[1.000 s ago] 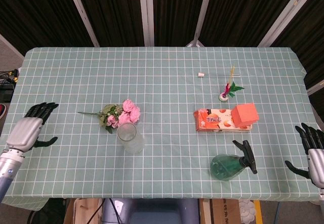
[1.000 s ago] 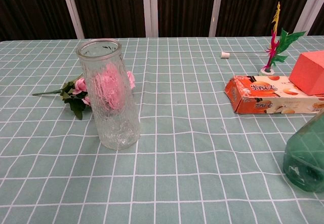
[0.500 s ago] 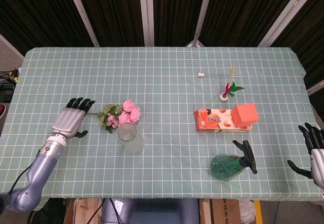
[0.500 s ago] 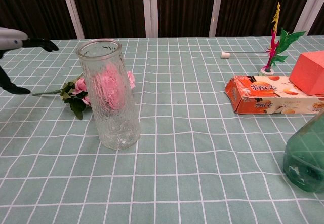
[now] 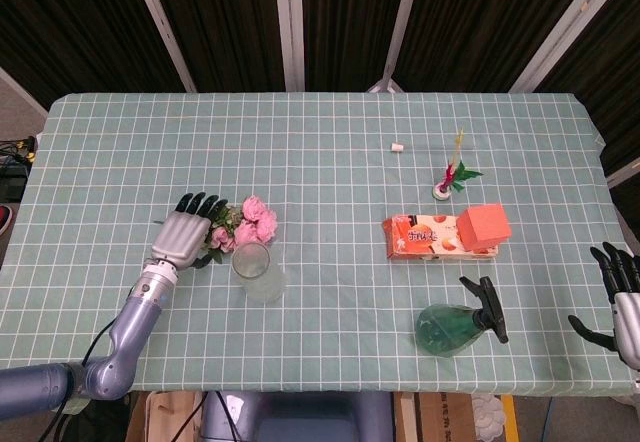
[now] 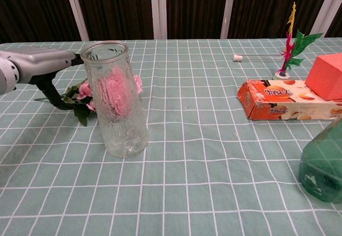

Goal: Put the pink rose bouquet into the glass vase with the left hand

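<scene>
The pink rose bouquet (image 5: 247,224) lies flat on the checked cloth, blooms to the right, stem to the left. Just in front of it stands the empty glass vase (image 5: 256,272), upright. In the chest view the vase (image 6: 115,100) hides part of the bouquet (image 6: 83,98). My left hand (image 5: 183,237) hovers over the bouquet's stem and leaves with its fingers spread, holding nothing; the chest view shows it (image 6: 33,69) above the leaves. My right hand (image 5: 621,300) hovers open at the table's right edge.
A green spray bottle (image 5: 458,324) stands front right. An orange snack box (image 5: 437,236) with a pink block (image 5: 484,224) on it sits right of centre. Behind them are a feather shuttlecock (image 5: 448,180) and a small white cap (image 5: 397,147).
My left hand has swept right from the table's left edge to just over the bouquet's stem. The bouquet and vase stayed put. The right hand barely moved.
</scene>
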